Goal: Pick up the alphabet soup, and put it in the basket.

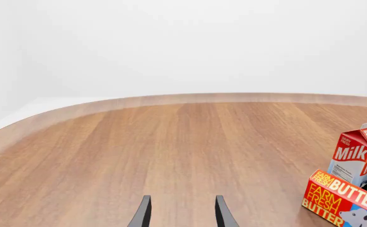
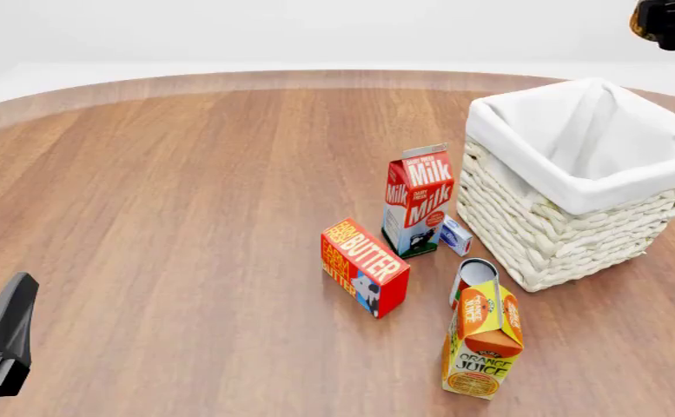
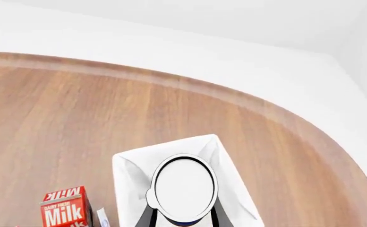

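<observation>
In the right wrist view my right gripper (image 3: 183,218) is shut on the alphabet soup (image 3: 184,189). I see the can's silvery-white lid end-on, with a strip of blue label under it. It hangs above the basket (image 3: 128,172), over the white liner's opening. In the front view the basket (image 2: 511,139) stands at the right. Only part of the right gripper (image 2: 671,22) shows at the top right corner, high behind the basket; a bit of the can shows at its left edge. My left gripper (image 1: 183,215) is open and empty, low at the front left (image 2: 1,343).
Left of the basket stand a milk carton (image 2: 419,201), a small blue-white box (image 2: 455,234) and a butter box (image 2: 364,265). A red-and-white can (image 2: 474,278) lies behind an orange juice carton (image 2: 483,340). The milk (image 1: 360,153) and butter (image 1: 341,198) show in the left wrist view.
</observation>
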You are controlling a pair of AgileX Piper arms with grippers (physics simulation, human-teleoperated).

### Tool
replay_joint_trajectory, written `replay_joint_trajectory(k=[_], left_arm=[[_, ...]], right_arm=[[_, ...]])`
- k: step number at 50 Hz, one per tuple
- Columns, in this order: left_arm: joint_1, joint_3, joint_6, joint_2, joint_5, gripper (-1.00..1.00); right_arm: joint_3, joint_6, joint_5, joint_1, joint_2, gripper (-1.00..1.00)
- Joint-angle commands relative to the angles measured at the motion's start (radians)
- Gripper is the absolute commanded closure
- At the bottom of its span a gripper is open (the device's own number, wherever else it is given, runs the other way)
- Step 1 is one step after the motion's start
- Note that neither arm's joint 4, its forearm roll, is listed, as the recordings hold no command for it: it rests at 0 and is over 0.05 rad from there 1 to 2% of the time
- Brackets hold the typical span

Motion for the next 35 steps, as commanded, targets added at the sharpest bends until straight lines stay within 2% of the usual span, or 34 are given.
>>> replay_joint_trajectory(k=[1,35], left_arm=[[0.000,0.000,0.000,0.000,0.000,-1.00],[0.000,0.000,0.000,0.000,0.000,-1.00]], right_arm=[[-0.065,0.010,0.029,-0.003,0.059,1.00],[-0.218,-0.032,0.149,-0.012,0.235,1.00]])
